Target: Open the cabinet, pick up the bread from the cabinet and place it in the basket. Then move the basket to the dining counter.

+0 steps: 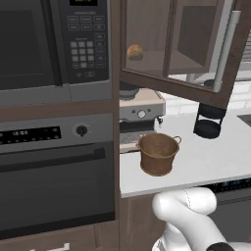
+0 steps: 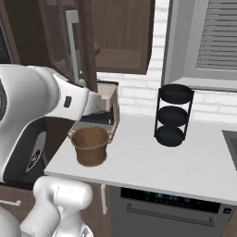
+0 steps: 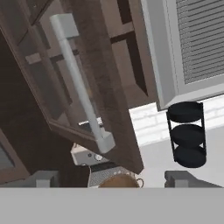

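Note:
The dark brown cabinet's glass door (image 1: 181,54) stands swung open, its long silver bar handle (image 3: 81,83) close in front of my hand. The small golden bun of bread (image 1: 135,52) rests on the cabinet shelf, seen through the glass, and peeks past the door edge (image 2: 97,47). Below it, the round copper basket (image 1: 158,153) (image 2: 91,146) sits with nothing in it on the white worktop. My gripper (image 3: 114,179) is open below the door's lower corner, its fingertips (image 3: 41,178) wide apart and holding nothing. The dining counter is out of view.
A coffee machine (image 1: 141,110) stands behind the basket under the cabinet. A black three-tier stand sits further right on the worktop (image 2: 152,166), below a shuttered window (image 2: 217,37). A microwave (image 1: 54,44) and an oven (image 1: 54,166) fill the wall to the left.

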